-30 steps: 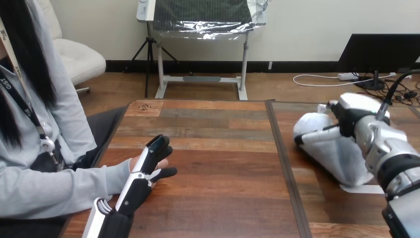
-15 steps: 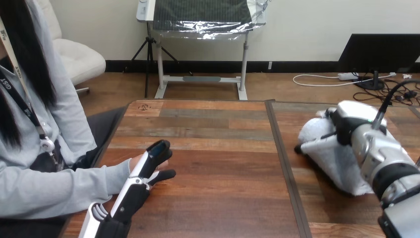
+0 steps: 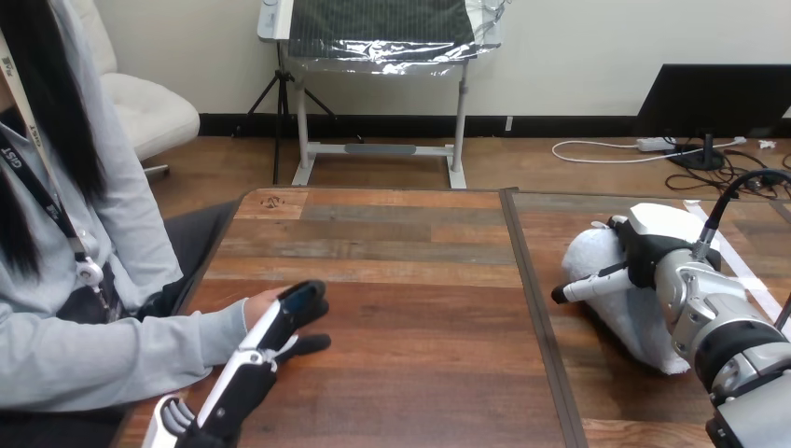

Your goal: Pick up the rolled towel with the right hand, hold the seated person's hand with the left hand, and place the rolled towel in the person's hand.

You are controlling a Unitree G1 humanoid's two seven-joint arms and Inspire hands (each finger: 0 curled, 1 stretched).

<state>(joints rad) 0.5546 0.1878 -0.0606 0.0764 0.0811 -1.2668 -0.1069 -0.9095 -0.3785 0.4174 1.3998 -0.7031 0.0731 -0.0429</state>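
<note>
Status: right hand [image 3: 644, 254] is on the towel [image 3: 627, 315] at 3 o'clock on the table [image 3: 420, 308], fingers over the top and thumb across the near face, so I read it as gripping. Can't tell if the towel is off the wood yet; its lower end looks to be resting or barely clear. Left hand [image 3: 256, 353] is at 8 o'clock, fingers straight and thumb out to the side, held in the air above the person's hand [image 3: 256, 305]. It is not touching, nor wrapped round it, so the hold isn't made. Towel and person's hand are well apart. Judgement: pick-up about done, hold half set up. Left to do: close the left hand, carry the towel from 3 to 8 o'clock, place it, release.
</note>
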